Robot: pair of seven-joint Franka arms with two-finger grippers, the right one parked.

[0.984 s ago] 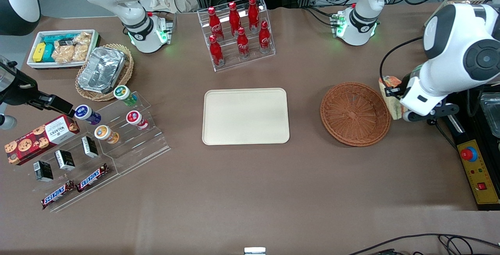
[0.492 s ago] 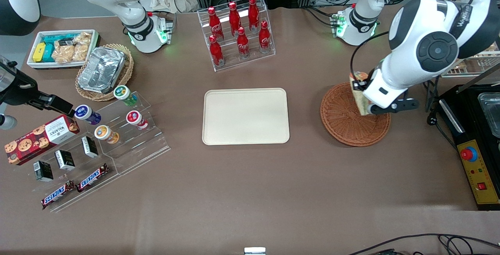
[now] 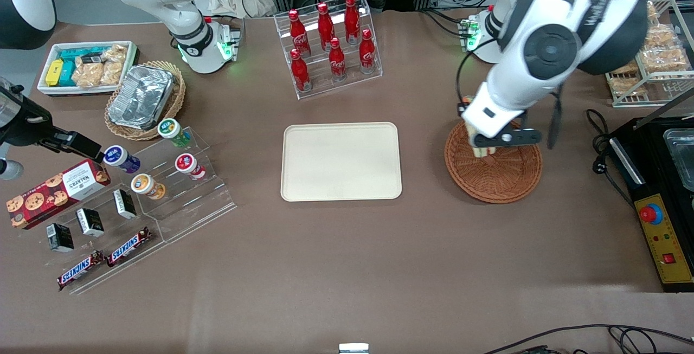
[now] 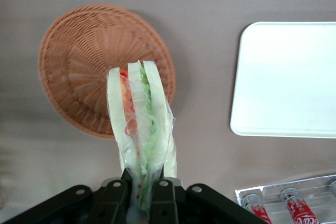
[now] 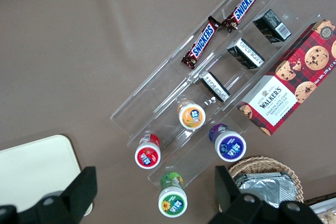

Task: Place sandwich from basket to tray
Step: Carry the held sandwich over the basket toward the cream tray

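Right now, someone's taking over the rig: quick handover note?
Gripper: shut on the sandwich, held in the air above the basket.
Basket: nothing in it, sits toward the working arm's end of the table, beside the tray.
Tray: nothing on it, flat on the table.
Done: sandwich gripped and up off the basket.
Left: carry it over the tray, lower, release.

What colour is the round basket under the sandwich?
Reddish-brown woven wicker basket, clearest in the left wrist view, below the gripper holding the sandwich.
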